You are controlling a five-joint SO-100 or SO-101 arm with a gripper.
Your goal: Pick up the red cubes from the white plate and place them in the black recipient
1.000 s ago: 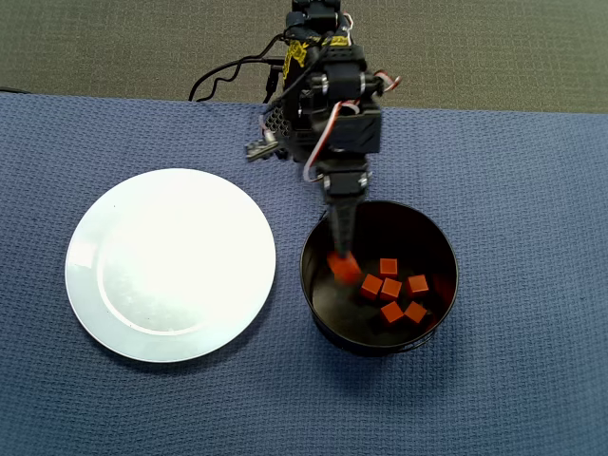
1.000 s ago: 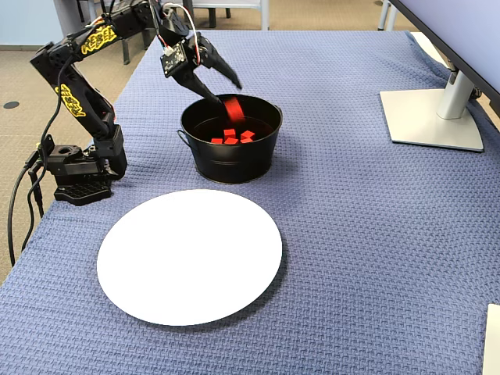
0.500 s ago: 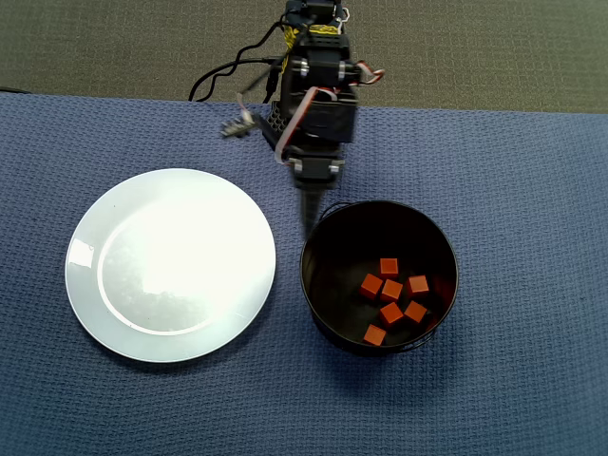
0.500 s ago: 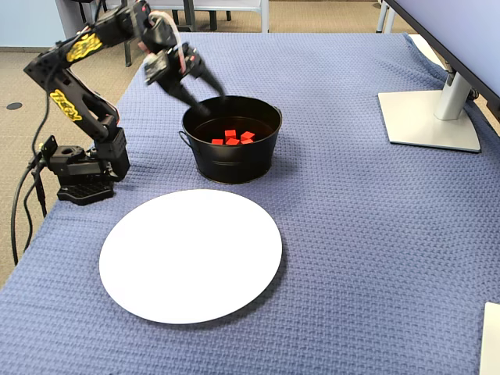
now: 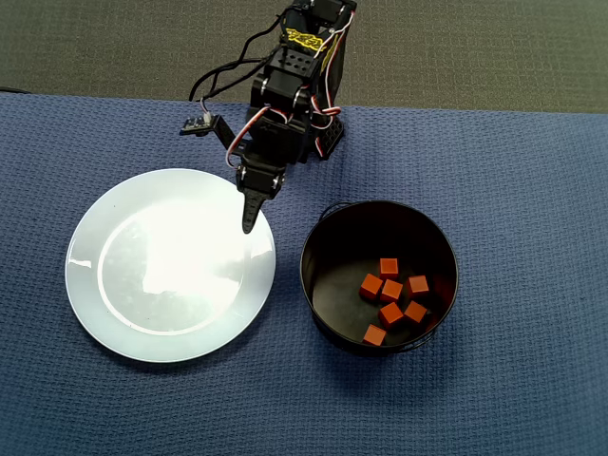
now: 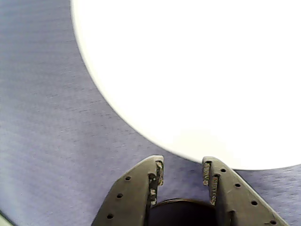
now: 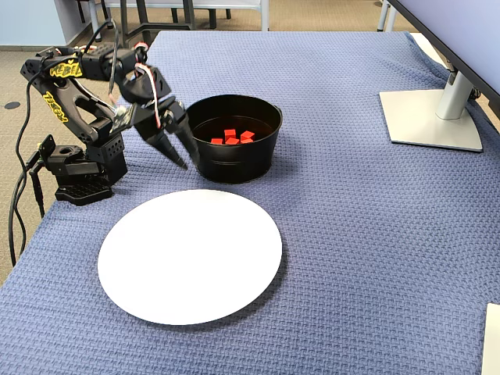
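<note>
The white plate (image 5: 81, 285) lies on the blue cloth with no cubes on it; it also shows in the fixed view (image 7: 187, 258) and fills the upper right of the wrist view (image 6: 197, 70). Several red cubes (image 5: 391, 290) lie inside the black recipient (image 5: 306, 256), right of the plate, and they show in the fixed view (image 7: 232, 137) inside the pot (image 7: 234, 164). My gripper (image 5: 249, 223) hangs over the plate's far right rim, between plate and pot (image 7: 183, 162). Its jaws (image 6: 182, 165) stand a little apart with nothing between them.
The arm's base (image 7: 78, 172) stands at the cloth's edge behind the plate. A monitor stand (image 7: 430, 117) sits far to the right of the pot in the fixed view. Blue cloth (image 5: 475, 408) stretches around plate and pot.
</note>
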